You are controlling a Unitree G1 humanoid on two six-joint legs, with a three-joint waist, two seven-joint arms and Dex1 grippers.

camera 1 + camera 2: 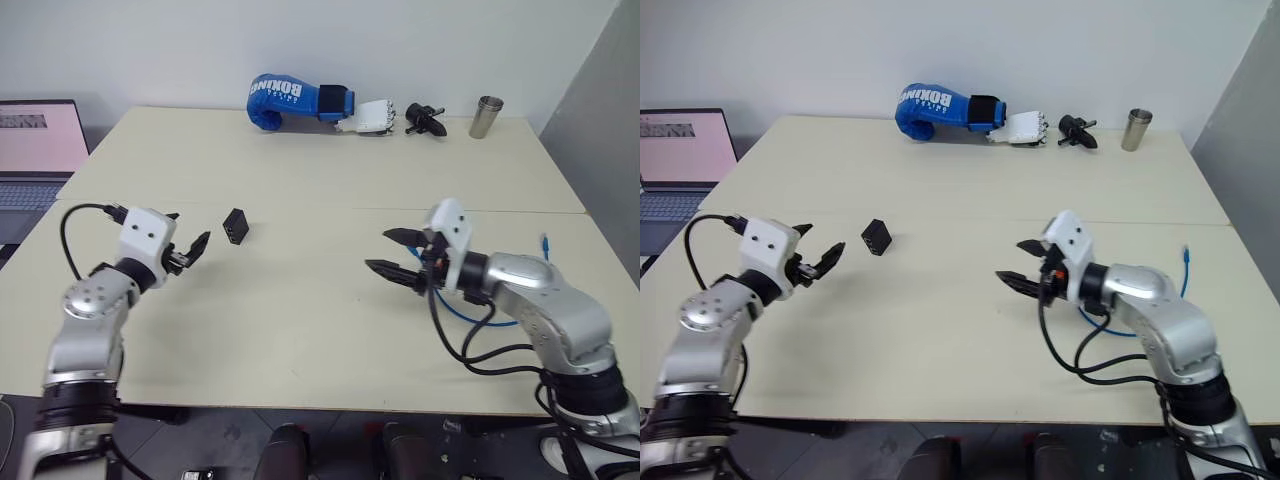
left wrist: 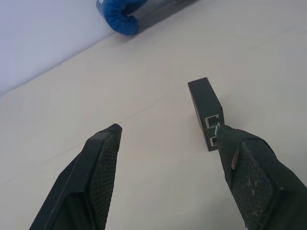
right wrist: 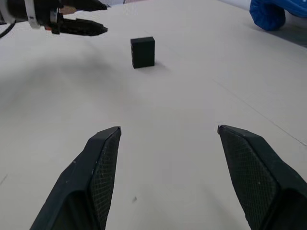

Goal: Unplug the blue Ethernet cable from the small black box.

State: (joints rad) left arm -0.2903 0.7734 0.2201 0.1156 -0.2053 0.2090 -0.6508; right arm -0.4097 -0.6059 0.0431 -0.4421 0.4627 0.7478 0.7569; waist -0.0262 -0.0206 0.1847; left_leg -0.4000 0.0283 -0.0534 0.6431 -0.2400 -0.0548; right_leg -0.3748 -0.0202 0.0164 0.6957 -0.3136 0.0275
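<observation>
The small black box [image 1: 236,226] stands on edge on the cream table, left of centre, with nothing plugged into it; its ports [image 2: 212,125] look empty. The blue Ethernet cable [image 1: 481,310] lies on the table at the right, partly hidden under my right arm, with one end [image 1: 545,243] free near the right edge. My left gripper [image 1: 190,235] hangs open just left of the box, holding nothing. My right gripper [image 1: 377,250] is open at mid-table, well right of the box [image 3: 142,51] and pointing toward it.
Along the far edge lie a blue boxing glove [image 1: 285,98], a white robotic hand [image 1: 370,117], a black clamp tool [image 1: 425,120] and a metal cup [image 1: 487,117]. A laptop [image 1: 35,150] stands off the table's left side. A seam [image 1: 330,206] crosses the tabletop.
</observation>
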